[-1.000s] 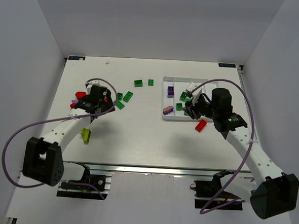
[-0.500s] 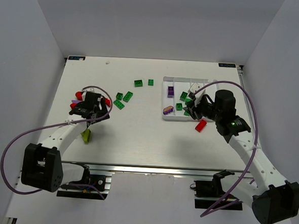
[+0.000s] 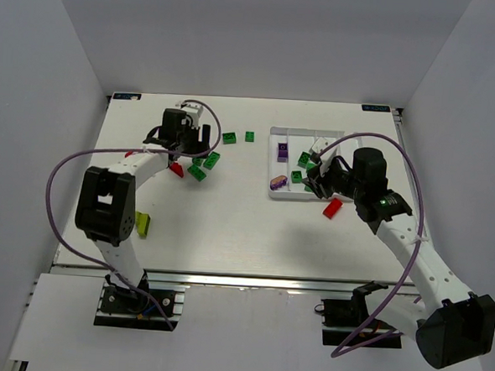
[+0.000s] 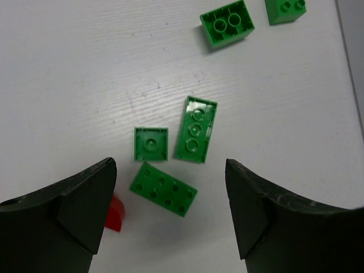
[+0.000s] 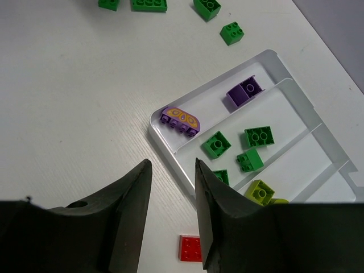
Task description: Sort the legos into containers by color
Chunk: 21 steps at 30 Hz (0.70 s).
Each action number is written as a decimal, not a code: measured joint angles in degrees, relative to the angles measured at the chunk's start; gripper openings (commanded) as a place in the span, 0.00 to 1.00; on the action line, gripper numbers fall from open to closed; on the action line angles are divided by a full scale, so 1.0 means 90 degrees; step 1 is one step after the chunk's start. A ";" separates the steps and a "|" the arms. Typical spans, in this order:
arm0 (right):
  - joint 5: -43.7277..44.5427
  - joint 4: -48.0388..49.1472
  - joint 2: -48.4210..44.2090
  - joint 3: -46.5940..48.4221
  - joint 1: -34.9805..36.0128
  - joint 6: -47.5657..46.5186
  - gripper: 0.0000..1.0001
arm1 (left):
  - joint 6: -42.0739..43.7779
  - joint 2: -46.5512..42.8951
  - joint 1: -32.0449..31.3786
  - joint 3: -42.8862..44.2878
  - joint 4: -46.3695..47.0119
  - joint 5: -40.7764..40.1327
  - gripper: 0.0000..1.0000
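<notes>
Left tool (image 4: 170, 168) hangs with its fingers spread wide and empty over three green bricks (image 4: 195, 129) that lie close together toward the far edge of the desk (image 4: 85, 68), left of the middle. Two of them lie studs down (their hollow undersides show). A red brick (image 4: 115, 213) peeks out beside the left finger, and two more green pieces (image 4: 227, 23) lie further off.

Right tool (image 5: 173, 165) is parted only narrowly, with nothing between its fingers, at the near part of the white tray (image 5: 216, 81), which sits near the far right corner of the desk. In the tray, two purple bricks (image 5: 244, 92) lie in the leftmost compartment, several green ones (image 5: 216, 144) in the next, and a yellow-green one (image 5: 259, 191) in the third. A second red brick (image 5: 191, 248) lies on the desk just outside the tray's near edge.
</notes>
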 measured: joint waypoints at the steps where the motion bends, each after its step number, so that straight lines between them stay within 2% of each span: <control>1: -0.0015 0.0000 0.0000 0.0000 0.0000 0.0002 0.42 | 0.0100 0.0253 0.0000 0.0231 -0.0019 -0.0007 0.83; 4: -0.0051 0.0000 0.0010 0.0000 0.0000 0.0012 0.43 | 0.0372 0.0860 -0.0012 0.0794 -0.0211 -0.0109 0.75; 8: -0.0112 0.0000 0.0112 0.0000 0.0002 0.0017 0.43 | 0.0556 0.1477 -0.0017 0.1387 -0.0546 -0.0316 0.72; 21: -0.0117 -0.0002 0.0325 0.0000 0.0000 0.0017 0.43 | 0.0568 0.1753 -0.0090 0.1428 -0.0678 -0.0709 0.66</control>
